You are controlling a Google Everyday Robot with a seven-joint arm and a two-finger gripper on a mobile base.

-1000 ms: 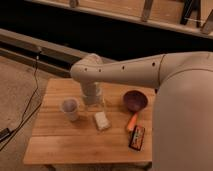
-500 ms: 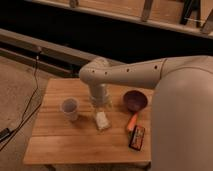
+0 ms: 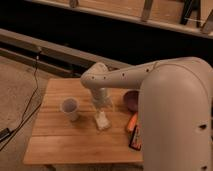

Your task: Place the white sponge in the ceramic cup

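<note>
A: Where is the gripper (image 3: pixel 101 106)?
B: Centre of frame, jaws spread wide, holding nothing, directly above the white sponge (image 3: pixel 102 120).
A: And the sponge?
B: Lying on the wooden table (image 3: pixel 55 145), just right of the ceramic cup (image 3: pixel 70 108), lower left of the maroon bowl (image 3: pixel 132 100).

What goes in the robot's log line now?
gripper: open, over white sponge | white sponge: on wooden table | ceramic cup: upright, apart

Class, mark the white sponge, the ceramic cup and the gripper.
white sponge (image 3: pixel 103 121): camera view, middle of its top face.
ceramic cup (image 3: pixel 70 109): camera view, its outer wall.
gripper (image 3: pixel 102 109): camera view, between its jaws, just above the sponge.
</note>
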